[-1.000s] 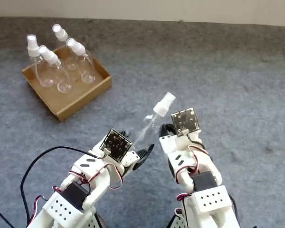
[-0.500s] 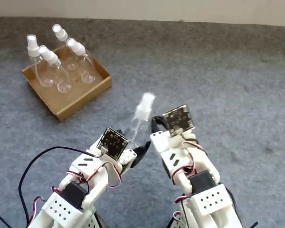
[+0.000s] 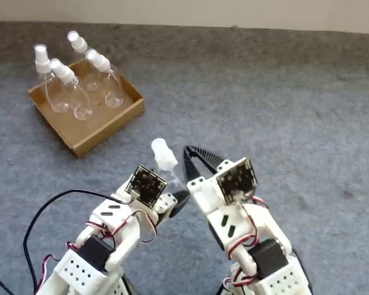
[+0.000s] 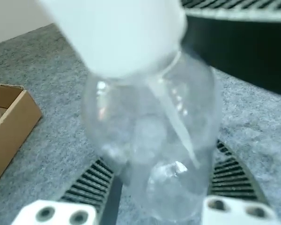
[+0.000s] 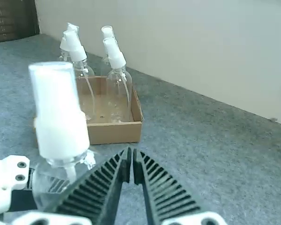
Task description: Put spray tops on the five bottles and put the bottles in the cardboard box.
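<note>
A plain indoor workspace; grey carpet-like surface meets a bare pale wall.

Clear, glossy, smooth plastic for the bottle; white plastic with a soft sheen for its spray top. Plain brown cardboard, matt, for the box. Grey, rough, felt-like cloth over the worktop. Smooth white plastic on the arms; black, ribbed, matt plastic on the jaws.

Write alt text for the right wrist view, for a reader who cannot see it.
An upright clear bottle with a white spray top is beside the shut right hand. Behind, four capped bottles stand in a cardboard box.
</note>
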Tool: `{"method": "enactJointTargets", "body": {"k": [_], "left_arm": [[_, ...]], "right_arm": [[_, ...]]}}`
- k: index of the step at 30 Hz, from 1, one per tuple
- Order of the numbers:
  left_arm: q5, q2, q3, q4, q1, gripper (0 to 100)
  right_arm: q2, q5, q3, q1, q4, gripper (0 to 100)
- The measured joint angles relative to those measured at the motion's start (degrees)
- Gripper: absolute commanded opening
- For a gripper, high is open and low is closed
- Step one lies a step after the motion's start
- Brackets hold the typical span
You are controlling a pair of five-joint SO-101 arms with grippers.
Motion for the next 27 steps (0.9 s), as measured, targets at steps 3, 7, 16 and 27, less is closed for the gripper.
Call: {"method": "enactJointTargets", "body": {"k": [3, 7, 16, 27], "left_arm": [[-0.18, 0.09, 0.00, 0.00, 0.00, 12], [-0.35, 0.09, 0.00, 0.00, -0.62, 12], [-0.35, 0.09, 0.00, 0.00, -7.30, 12], [-0.35, 0.09, -1.85, 0.00, -21.19, 12]], "right_arm": [[-3.34, 0.00, 0.26, -0.26, 1.49, 1.1], [-7.38, 0.09, 2.11, 2.73, 2.55, 1.1], [-9.58, 0.09, 7.82, 13.89, 2.73, 1.1], [-9.58, 0.09, 12.92, 14.24, 2.73, 1.1]]}}
